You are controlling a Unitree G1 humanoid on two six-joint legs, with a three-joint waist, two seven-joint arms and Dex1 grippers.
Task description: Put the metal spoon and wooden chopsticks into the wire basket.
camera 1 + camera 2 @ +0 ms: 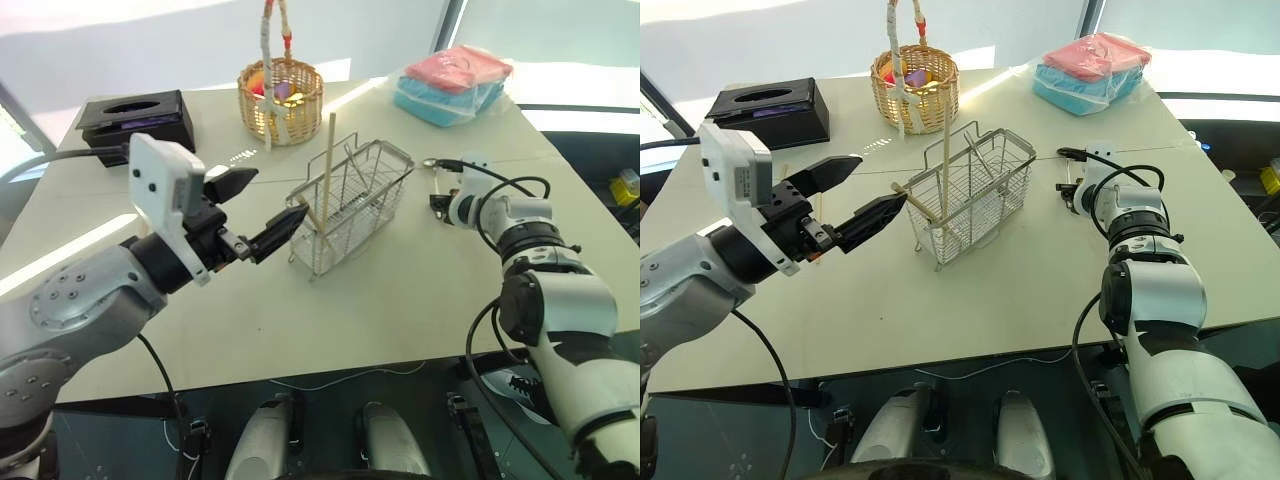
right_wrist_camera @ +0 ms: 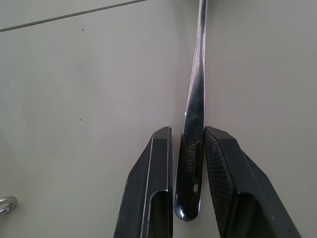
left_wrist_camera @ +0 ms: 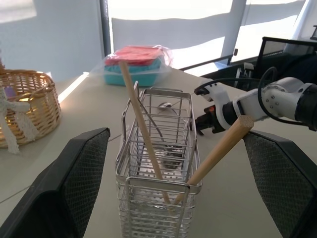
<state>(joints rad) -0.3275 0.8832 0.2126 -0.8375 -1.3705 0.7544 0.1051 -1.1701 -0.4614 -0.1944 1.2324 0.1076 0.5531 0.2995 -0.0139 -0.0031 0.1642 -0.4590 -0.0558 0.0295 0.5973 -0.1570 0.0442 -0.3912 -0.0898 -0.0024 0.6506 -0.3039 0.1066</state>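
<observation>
Right wrist view: the right gripper [image 2: 188, 163] has its two black fingers [image 2: 148, 193] drawn in on either side of the flat end of the handle of the small shiny silver metal spoon [image 2: 194, 114]; whether the pads actually press it cannot be told.
Spoon, place: lying on the pale table [image 1: 400, 290], to the right of the wire basket and apart from it; its round bowl [image 1: 429, 162] lies beyond the gripper.
Wire basket: rectangular silver wire-grid caddy [image 1: 355, 205] with inner dividers, upright near the middle of the table.
Chopsticks: two long light-tan wooden chopsticks [image 3: 141, 129] stand in the caddy's near compartment, one nearly upright, the other [image 3: 218, 148] leaning towards the left gripper.
Left gripper: [image 1: 255, 215] held above the table just left of the caddy, black fingers spread wide, holding nothing.
Wicker basket: round woven basket [image 1: 285, 100] with a tall handle, at the far side of the table.
Black box: dark tissue box [image 1: 135, 118] at the far left corner.
Cloths: pink and blue folded stack in clear wrap [image 1: 450, 85], far right.
</observation>
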